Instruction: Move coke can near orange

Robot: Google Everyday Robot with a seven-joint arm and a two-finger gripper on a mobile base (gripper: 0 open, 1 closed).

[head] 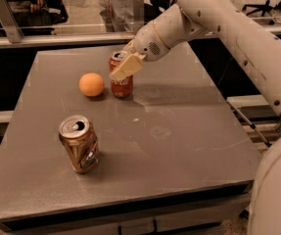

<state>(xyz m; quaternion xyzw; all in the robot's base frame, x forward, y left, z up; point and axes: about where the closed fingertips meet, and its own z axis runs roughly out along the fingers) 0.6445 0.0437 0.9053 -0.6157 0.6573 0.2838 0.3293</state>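
Camera view: the table (179, 131) is a flat grey surface and carries three items. The coke can (121, 81) stands upright at the far centre of the table, its red side and white script facing the camera and its silver top partly covered. The orange (91, 84) sits just beside the can on its left, a narrow gap between them, not touching. The end effector (122, 62) is at the upper part of the coke can, opening around it: one pale finger (125, 66) lies slantwise across the can's front, the other sits behind the rim. The can's base appears to rest on the table. The white arm (218, 18) reaches in from the upper right and descends to the can. A dented brownish-gold can (79, 143) stands near the left front of the table, leaning slightly, top opened, well apart from the other two items.
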